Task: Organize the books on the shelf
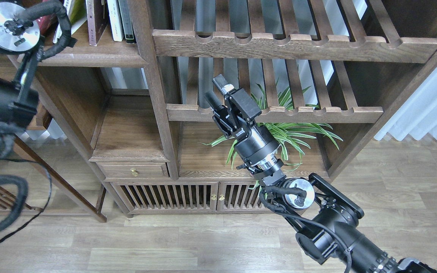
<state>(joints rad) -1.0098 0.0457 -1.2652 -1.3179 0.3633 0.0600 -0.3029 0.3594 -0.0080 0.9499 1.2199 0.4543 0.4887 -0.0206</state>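
The books [101,19] stand on the dark wooden shelf [89,57], up and far left of the spider plant [286,132]. The right claw [217,91] is mostly open and holds nothing; it could bump the notched rack [271,112] just beside it. The left claw is out of sight, and that arm [6,34], in front of the books, might knock them over.

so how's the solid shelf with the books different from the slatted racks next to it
The shelf is one solid flat board with a rounded front lip; the slatted racks are spaced bars you can see through. The shelf's front edge is smooth, while the racks' front rails have round notches. The shelf carries upright books; the racks show nothing resting on them. Both are the same dark-brown wood in one bookcase.
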